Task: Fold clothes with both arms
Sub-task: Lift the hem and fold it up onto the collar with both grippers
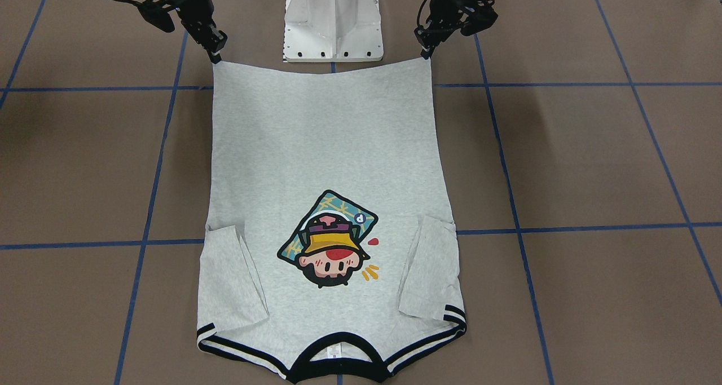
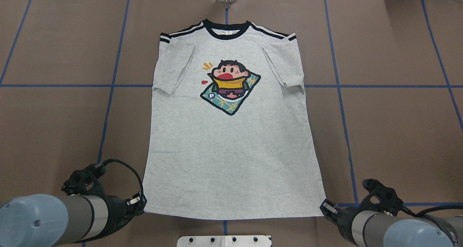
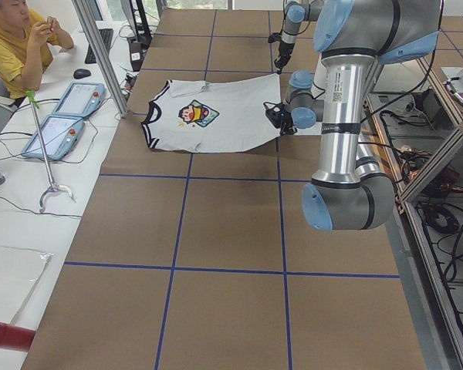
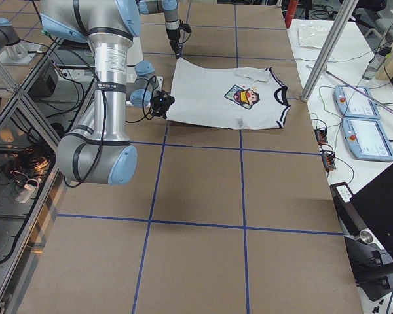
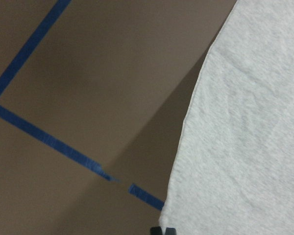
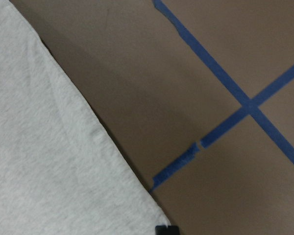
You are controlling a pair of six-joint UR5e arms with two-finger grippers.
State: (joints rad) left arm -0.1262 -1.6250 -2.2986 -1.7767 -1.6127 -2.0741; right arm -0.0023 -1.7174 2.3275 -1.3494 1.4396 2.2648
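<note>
The shirt [image 1: 324, 137] lies flat on the table [image 1: 592, 148] with its print [image 1: 330, 241] facing up. Its long axis runs straight out from the base [image 1: 333, 24]: the hem [image 1: 324, 72] is just in front of the base and the collar [image 1: 338, 357] is at the far end. Both sleeves [image 1: 231, 275] are turned in over the front. The left gripper [image 1: 426, 52] is at the hem corner on the base's left side and the right gripper [image 1: 216, 55] at the corner on its right, so each arm is at its own corner and neither is closer to the cloth than the other. In the front view both sets of fingers come to a narrow point on the fabric. The wrist views show a shadow under the shirt's edge. From this I judge that each gripper is pinched closed on its corner and holds it slightly off the table. The rest of the shirt stretches away from both grippers, directly away from the base. A lengthwise fold would therefore carry the hem out from the base towards the collar, with both arms moving in parallel to keep the hem straight.
</note>
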